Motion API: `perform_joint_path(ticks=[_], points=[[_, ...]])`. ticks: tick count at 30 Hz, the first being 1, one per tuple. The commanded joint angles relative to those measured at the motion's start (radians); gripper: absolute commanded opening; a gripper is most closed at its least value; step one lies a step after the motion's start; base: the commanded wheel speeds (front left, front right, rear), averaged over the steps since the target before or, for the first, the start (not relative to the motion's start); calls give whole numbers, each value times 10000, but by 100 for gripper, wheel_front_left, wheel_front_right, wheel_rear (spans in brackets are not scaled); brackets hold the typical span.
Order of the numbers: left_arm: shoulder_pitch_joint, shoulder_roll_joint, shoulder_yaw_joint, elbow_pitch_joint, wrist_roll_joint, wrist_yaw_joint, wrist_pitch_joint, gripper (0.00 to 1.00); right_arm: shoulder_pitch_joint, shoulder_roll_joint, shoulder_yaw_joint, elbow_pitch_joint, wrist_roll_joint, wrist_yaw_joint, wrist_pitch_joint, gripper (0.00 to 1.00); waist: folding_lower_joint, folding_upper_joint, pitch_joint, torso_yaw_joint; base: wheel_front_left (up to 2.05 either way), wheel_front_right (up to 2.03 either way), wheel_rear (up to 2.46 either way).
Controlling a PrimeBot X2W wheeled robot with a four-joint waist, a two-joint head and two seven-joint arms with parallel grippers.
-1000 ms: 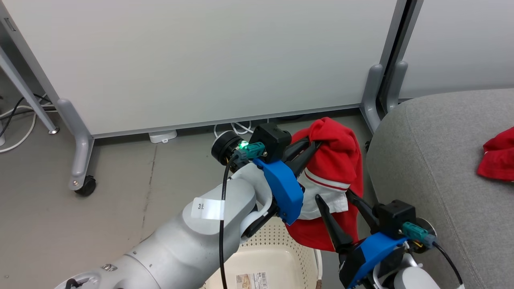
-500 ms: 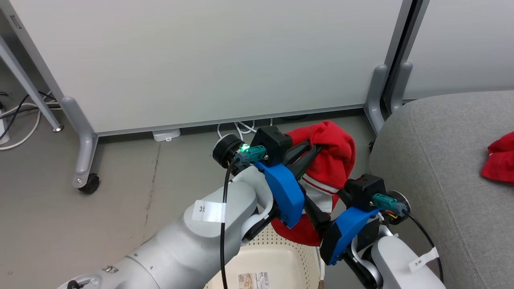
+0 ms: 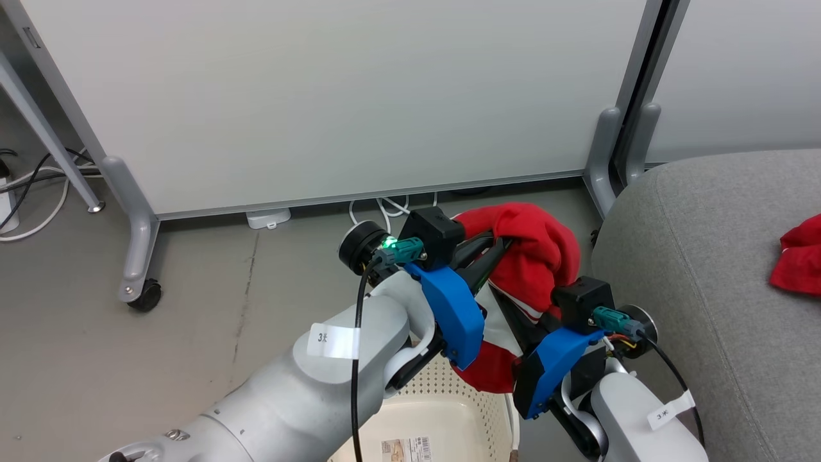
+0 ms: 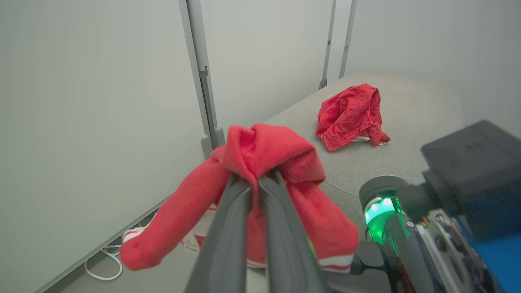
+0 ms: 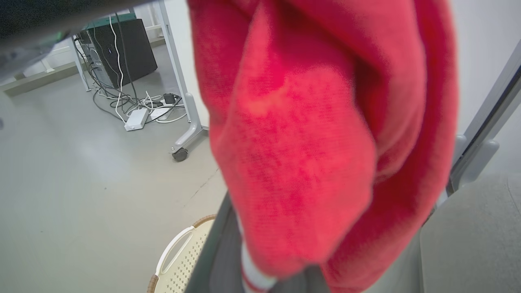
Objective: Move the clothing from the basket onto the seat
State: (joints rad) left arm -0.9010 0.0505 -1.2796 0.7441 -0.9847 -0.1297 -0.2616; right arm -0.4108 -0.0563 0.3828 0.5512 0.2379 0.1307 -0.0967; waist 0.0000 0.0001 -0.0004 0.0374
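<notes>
one garment (image 3: 798,256) lies on the seat (image 3: 693,244), far right. another garment (image 3: 535,256) hangs mid-frame over the basket (image 3: 442,410), clamped in the closed left gripper (image 4: 256,179); right gripper (image 3: 510,314) closed too, probably on its lower fold, so placing remains.

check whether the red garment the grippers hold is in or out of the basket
Out: the red garment hangs above the basket, pinched by the left gripper and the right gripper.
</notes>
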Motion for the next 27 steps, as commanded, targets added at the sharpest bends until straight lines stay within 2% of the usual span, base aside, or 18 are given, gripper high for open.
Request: perform_joint_path(ticks=[1, 25, 26, 27], points=[[115, -2, -30, 39, -46, -12, -51, 0, -135, 30, 8, 73, -39, 3, -78, 0, 0, -1, -6, -24, 0, 0, 0], [188, -1, -36, 264, -145, -12, -51, 0, -57, 57, -77, 220, -23, 1, -186, 0, 0, -1, 64, -221, 0, 0, 0], [198, -1, -15, 283, -156, -12, -51, 15, -56, 58, -82, 217, -15, 1, -191, 0, 0, -1, 72, -226, 0, 0, 0], [219, 0, 45, 328, -169, -12, -51, 47, -51, 59, -90, 209, -15, 1, -199, 0, 0, -1, 78, -229, 0, 0, 0]])
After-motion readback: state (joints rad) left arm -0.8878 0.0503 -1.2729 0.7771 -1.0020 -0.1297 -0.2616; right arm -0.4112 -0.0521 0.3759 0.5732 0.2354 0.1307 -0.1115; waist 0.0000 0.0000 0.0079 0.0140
